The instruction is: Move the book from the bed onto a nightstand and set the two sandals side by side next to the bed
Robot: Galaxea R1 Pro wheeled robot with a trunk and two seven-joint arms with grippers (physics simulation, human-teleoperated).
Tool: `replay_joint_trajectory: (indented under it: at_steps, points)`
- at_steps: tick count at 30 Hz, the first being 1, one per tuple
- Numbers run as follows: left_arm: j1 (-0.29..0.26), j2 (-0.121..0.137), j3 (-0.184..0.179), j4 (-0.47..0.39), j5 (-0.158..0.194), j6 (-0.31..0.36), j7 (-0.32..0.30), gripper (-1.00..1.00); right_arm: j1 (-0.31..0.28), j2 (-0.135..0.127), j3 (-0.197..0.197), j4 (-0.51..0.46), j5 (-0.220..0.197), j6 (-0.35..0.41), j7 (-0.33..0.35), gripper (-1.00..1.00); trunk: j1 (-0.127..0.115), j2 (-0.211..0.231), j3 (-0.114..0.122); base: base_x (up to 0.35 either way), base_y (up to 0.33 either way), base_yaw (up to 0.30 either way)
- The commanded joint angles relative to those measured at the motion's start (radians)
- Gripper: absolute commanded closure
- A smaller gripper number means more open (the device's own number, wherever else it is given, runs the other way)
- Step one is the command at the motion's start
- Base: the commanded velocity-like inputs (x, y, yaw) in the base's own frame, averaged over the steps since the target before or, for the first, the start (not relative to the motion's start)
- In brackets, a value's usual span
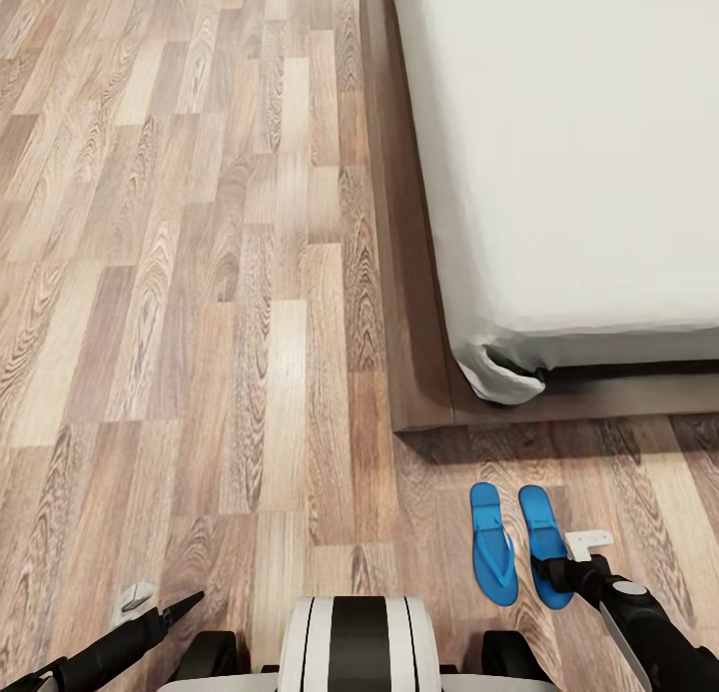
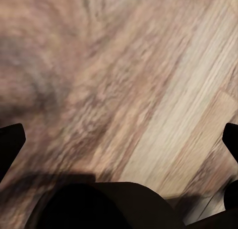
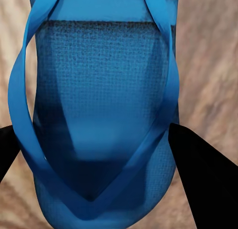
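Two sandals (image 1: 494, 557) (image 1: 545, 544) lie side by side on the floor (image 1: 200, 323) near the bed (image 1: 579, 153) corner. Right pincer (image 1: 555, 570) reaches low over the right one, fingers (image 3: 203, 174) spread around it. Left pincer (image 1: 185, 604) hangs low over bare planks, spread.

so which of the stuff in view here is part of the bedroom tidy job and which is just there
Part of the job:
- two blue sandals, side by side on the floor off the bed's corner
- bed
- right gripper, at the right-hand sandal

Just there:
- wood-plank floor
- left gripper, over bare floor
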Motion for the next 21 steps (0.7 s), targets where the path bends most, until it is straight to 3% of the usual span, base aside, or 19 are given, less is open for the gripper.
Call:
replay_joint_trajectory:
  at_steps: [1,5,6,21]
  points:
    - [-0.001,0.000,0.001,0.001,0.005,0.010,-0.004,-1.00,0.001,0.001,-0.006,0.005,0.005,0.005,0.008,1.00,0.000,0.000,-0.001,0.000,0.000,0.000]
    - [-0.001,0.000,0.001,0.001,0.005,0.010,-0.004,-1.00,0.001,0.001,-0.006,0.005,0.004,0.004,0.007,1.00,0.000,0.000,-0.001,0.000,0.000,0.000]
    - [-0.001,0.000,0.001,0.001,0.005,0.010,-0.004,-1.00,0.001,0.001,-0.006,0.005,0.005,0.004,0.007,-1.00,0.000,0.000,-0.001,0.000,0.000,0.000]
    - [-0.001,0.000,0.001,0.001,0.005,0.010,-0.004,-1.00,0.001,0.001,-0.006,0.005,0.003,0.005,0.008,-1.00,0.000,0.000,-0.001,0.000,0.000,0.000]
